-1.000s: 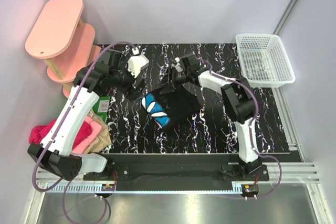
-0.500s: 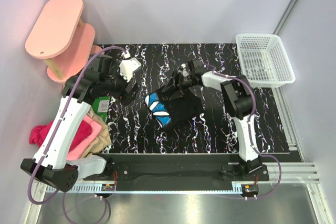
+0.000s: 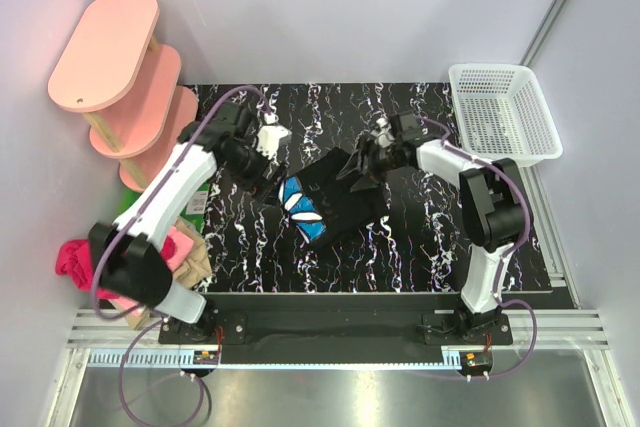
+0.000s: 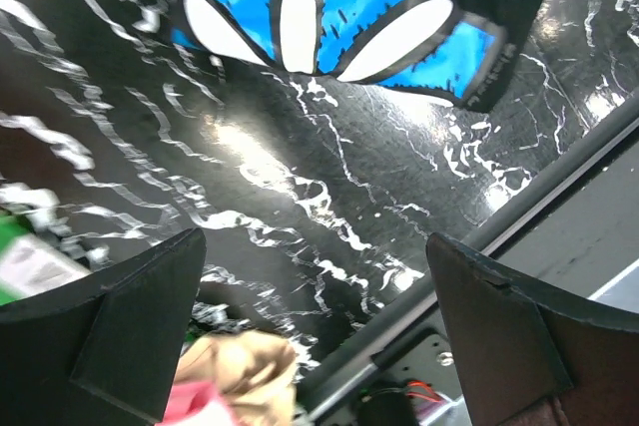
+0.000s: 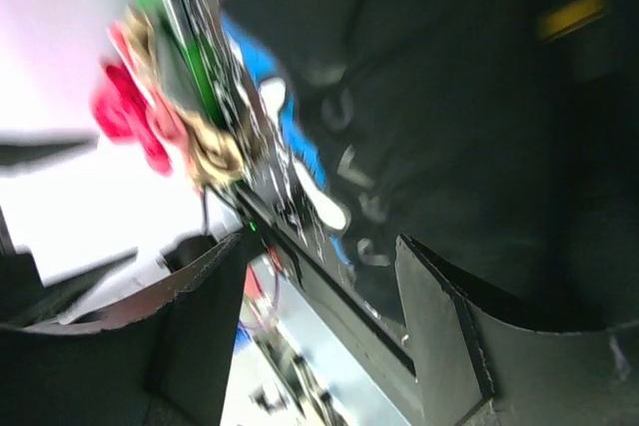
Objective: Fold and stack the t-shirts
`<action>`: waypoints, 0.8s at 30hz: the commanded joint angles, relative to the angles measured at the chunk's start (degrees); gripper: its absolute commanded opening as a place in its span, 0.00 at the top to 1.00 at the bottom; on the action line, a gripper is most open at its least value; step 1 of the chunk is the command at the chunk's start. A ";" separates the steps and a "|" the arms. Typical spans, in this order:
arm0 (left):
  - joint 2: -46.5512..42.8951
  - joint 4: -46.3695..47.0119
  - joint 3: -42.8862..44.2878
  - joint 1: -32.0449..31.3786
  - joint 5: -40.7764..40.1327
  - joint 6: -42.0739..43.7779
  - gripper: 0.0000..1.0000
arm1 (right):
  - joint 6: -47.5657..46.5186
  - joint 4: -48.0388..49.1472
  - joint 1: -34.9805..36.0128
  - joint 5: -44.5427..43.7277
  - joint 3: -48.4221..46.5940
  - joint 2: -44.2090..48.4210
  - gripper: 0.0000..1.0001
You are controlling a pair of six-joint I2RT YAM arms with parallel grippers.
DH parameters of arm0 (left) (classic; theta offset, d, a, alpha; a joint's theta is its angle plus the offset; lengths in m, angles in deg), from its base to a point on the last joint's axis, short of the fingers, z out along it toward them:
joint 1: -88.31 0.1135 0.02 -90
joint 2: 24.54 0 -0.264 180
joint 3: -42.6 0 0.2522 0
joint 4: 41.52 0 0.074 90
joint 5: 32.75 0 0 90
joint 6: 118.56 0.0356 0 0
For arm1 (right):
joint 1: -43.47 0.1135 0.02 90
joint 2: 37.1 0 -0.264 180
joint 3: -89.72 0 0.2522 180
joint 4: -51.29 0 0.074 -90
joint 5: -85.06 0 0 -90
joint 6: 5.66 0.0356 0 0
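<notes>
A black t-shirt lies folded in the middle of the table, its blue and white daisy print facing up at its left end. My left gripper hovers just left of it, open and empty; the left wrist view shows the print beyond the gripper. My right gripper is at the shirt's far right edge, jaws apart with nothing between them; black cloth fills its view. More t-shirts, magenta, pink and tan, lie heaped off the table's left edge.
A flat green packet lies at the table's left edge beside the heap. A white mesh basket stands at the far right corner. A pink tiered shelf stands at the far left. A metal rail runs along the table's near edge.
The left arm swung in and its gripper moved toward the shirt's left end. The right gripper pulled back to the right off the shirt. The shirt shifted slightly.
</notes>
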 commanded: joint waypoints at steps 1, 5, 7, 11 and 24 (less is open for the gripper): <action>7.36 0.85 2.36 0.33 2.84 -5.27 0.01 | -1.26 -0.24 6.65 -0.94 0.78 3.07 0.32; 13.17 1.64 5.52 0.76 2.13 -7.82 0.01 | -0.73 0.11 8.94 -1.38 1.66 2.55 0.32; 15.19 1.72 6.40 0.77 1.09 -7.82 0.01 | -0.73 0.11 9.03 -1.64 2.36 2.37 0.33; 14.59 3.66 6.76 1.12 0.29 -6.95 0.01 | -0.82 0.02 8.94 -4.97 5.17 2.99 0.33; 30.46 6.56 22.84 -1.52 -3.05 -1.94 0.01 | 3.31 3.89 9.38 -5.60 13.17 1.58 0.37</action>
